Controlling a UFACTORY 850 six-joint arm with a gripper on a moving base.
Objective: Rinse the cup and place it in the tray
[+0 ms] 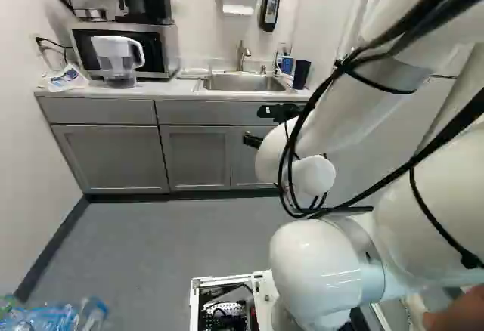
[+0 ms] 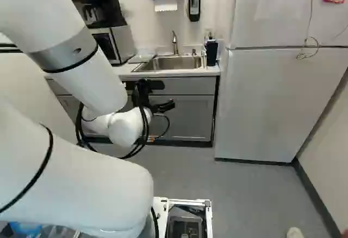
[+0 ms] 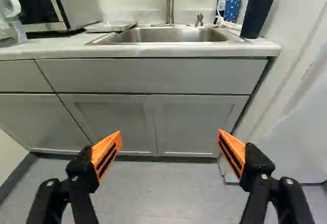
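White robot arm (image 1: pixel 325 270) fills the right half of the left base view and the left half of the right base view. Big and pale, the refrigerator (image 2: pixel 272 102) takes the upper right of the right base view. Gray cabinets (image 1: pixel 110 157) run across the middle of the left base view, under a light countertop (image 3: pixel 46 49). At the upper left of that view, a microwave (image 1: pixel 169 47) sits on the counter with a black coffee machine (image 1: pixel 147 2) on top. Set into the counter, right of center, is the metal sink (image 1: pixel 246 82). The gripper (image 2: pixel 163 106) hangs in front of the cabinets, its two orange pads (image 3: pixel 106 155) spread wide apart with nothing between them. Just in front of the microwave stands a clear and white pitcher (image 1: pixel 117 59). The dark cup (image 3: pixel 259 12) stands upright on the counter just beside the sink, at the top of the right base view, right of center; it is well apart from the fingers. A low pale tray (image 3: pixel 111 26) lies on the counter on the sink's microwave side. Behind the sink rises the faucet (image 2: pixel 174 42). Smallest, a blue dotted cup (image 3: pixel 232 9) stands near the dark one.
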